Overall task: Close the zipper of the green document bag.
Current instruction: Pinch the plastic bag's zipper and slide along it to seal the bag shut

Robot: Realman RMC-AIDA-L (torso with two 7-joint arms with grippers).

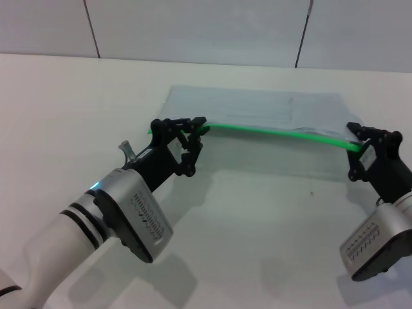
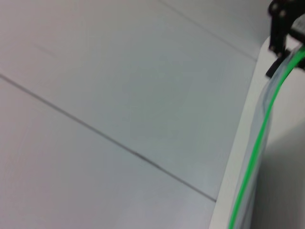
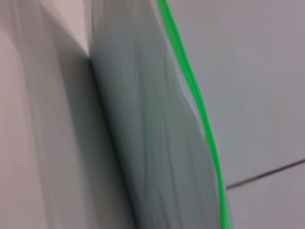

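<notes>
Two hands hold the green document bag (image 1: 257, 112) by its near long edge, lifting that edge off the white bench (image 1: 58, 109) while the far edge rests on it. The zipper (image 1: 277, 132), a thin bright green strip, runs along the raised edge and bows upward a little between the two grips. The left hand (image 1: 193, 129) is clenched on the zipper at the bag's left end; the right hand (image 1: 358, 138) is clenched on the zipper at the bag's right end. I cannot make out the slider tab.

Under the bag the bench is plain, matt white, with the bag's soft shadow falling on it just on the near side of the zipper and the arms' shadows nearer still. Beyond the bag's far edge the bench meets a pale wall (image 1: 193, 29) divided by thin dark seams. The left wrist view shows the same panelled wall (image 2: 119, 95) beside the zipper (image 2: 259, 143), with the right hand (image 2: 286, 28) at its far end. The right wrist view shows the bag's wrinkled grey-blue sheet (image 3: 152, 133) edged by the zipper (image 3: 202, 114).
</notes>
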